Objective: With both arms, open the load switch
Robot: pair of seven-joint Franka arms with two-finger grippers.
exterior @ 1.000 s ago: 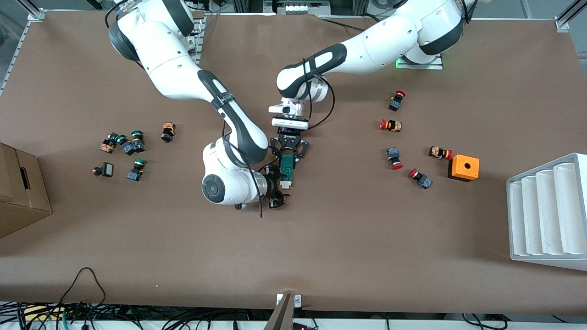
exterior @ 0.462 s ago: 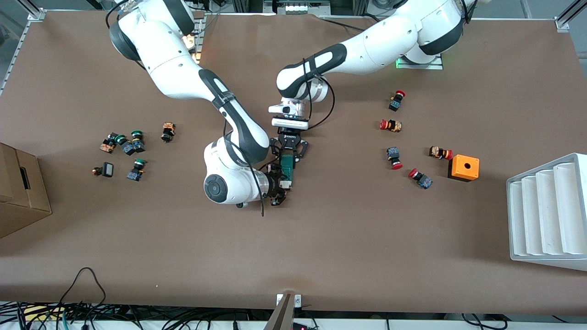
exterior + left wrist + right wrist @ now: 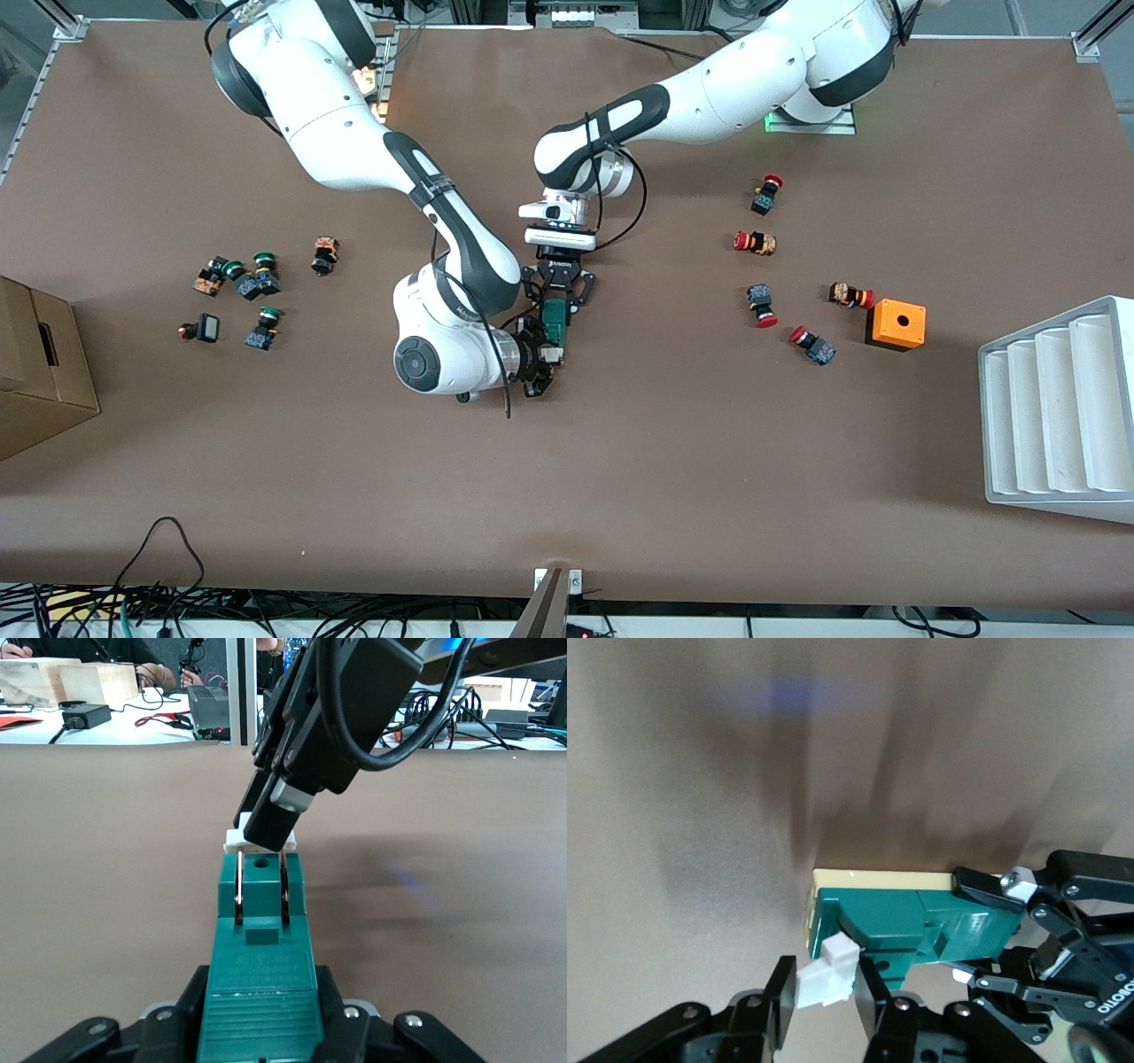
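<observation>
The load switch (image 3: pixel 555 324), a dark-green block with a white tab (image 3: pixel 551 354), is held over the middle of the table. My left gripper (image 3: pixel 557 304) is shut on its green body (image 3: pixel 260 904), whose sides sit between the black fingers (image 3: pixel 341 1010). My right gripper (image 3: pixel 541 360) comes in from the right arm's end of the table at the tab end. In the right wrist view the white tab (image 3: pixel 827 980) sits between both fingers (image 3: pixel 780 1003), which press on its two sides. The right gripper (image 3: pixel 267 826) also shows over the tab in the left wrist view.
Several green-capped push buttons (image 3: pixel 251 283) lie toward the right arm's end, near a cardboard box (image 3: pixel 40 372). Several red-capped buttons (image 3: pixel 764 306), an orange box with a hole (image 3: pixel 896 323) and a white ribbed rack (image 3: pixel 1059 408) lie toward the left arm's end.
My right gripper has slid in onto the white tab and its fingers have closed on it. The left gripper and the green block have stayed still.
</observation>
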